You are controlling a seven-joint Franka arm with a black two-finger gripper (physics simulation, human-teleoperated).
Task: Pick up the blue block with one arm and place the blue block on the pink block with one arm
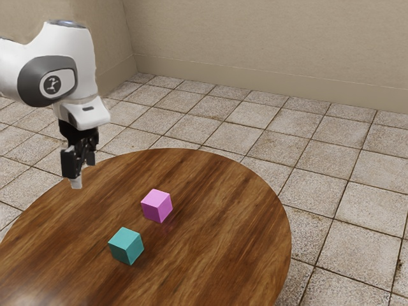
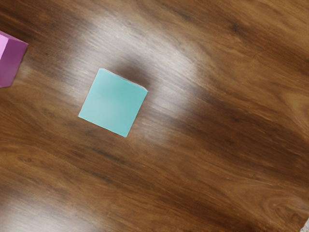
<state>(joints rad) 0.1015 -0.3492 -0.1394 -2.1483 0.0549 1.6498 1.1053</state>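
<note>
A teal-blue block (image 1: 125, 245) rests on the round wooden table (image 1: 223, 248), toward its front. Just behind it and slightly toward the exterior view's right sits a pink block (image 1: 156, 205), a short gap away. My gripper (image 1: 76, 182) hangs above the table's left edge, well to the left of both blocks and holding nothing. In the wrist view the blue block (image 2: 113, 102) lies flat on the wood below my hand, with a corner of the pink block (image 2: 9, 60) beside it.
The table top (image 2: 217, 145) is dark polished wood with a curved edge. Around it lies a tiled floor (image 1: 306, 146), and a beige wall (image 1: 268, 38) stands behind.
</note>
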